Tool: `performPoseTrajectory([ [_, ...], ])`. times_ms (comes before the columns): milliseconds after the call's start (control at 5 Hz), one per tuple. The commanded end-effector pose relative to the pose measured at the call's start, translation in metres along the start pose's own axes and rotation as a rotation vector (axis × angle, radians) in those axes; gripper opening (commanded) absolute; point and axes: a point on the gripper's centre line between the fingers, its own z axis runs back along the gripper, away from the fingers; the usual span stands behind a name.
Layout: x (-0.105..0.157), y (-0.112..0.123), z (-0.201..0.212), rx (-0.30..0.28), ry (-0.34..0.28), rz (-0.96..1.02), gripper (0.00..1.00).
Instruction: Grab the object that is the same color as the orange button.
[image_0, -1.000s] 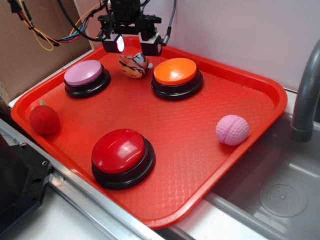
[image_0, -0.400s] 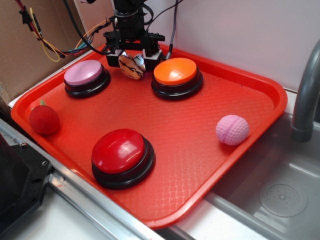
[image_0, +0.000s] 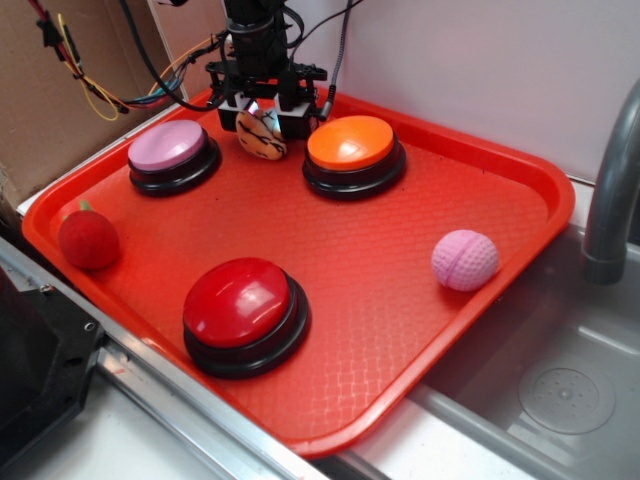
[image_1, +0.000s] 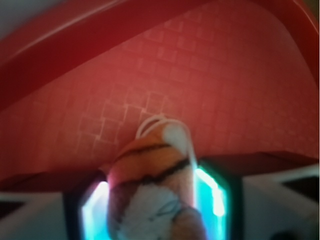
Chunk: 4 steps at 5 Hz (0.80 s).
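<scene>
Exterior view: the gripper (image_0: 262, 103) pinches the tiger (image_0: 261, 132) at the far edge of the red tray (image_0: 520, 190), its jaws closed narrowly against the toy's sides. The tiger sits just left of the orange button (image_0: 352, 144) and right of the pink button (image_0: 168, 146). A red button (image_0: 240, 303), a red ball (image_0: 88, 238) and a pink ball (image_0: 465, 260) lie nearer the tray's front.

Wrist view: the tiger (image_1: 152, 187) fills the gap between both fingers (image_1: 212, 192), which press its flanks above the tray's (image_1: 200, 75) textured floor.
</scene>
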Motion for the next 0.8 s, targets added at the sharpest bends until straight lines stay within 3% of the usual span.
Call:
performPoseTrajectory([
  [0, -0.014, -0.019, 0.090, -0.041, -0.108, -0.154, 0.00],
  [200, -0.054, -0.038, 0.125, -0.139, -0.094, -0.304, 0.00],
  [400, -0.092, -0.047, 0.146, -0.195, -0.076, -0.433, 0.00],
  [600, -0.111, -0.046, 0.156, -0.212, -0.082, -0.474, 0.00],
])
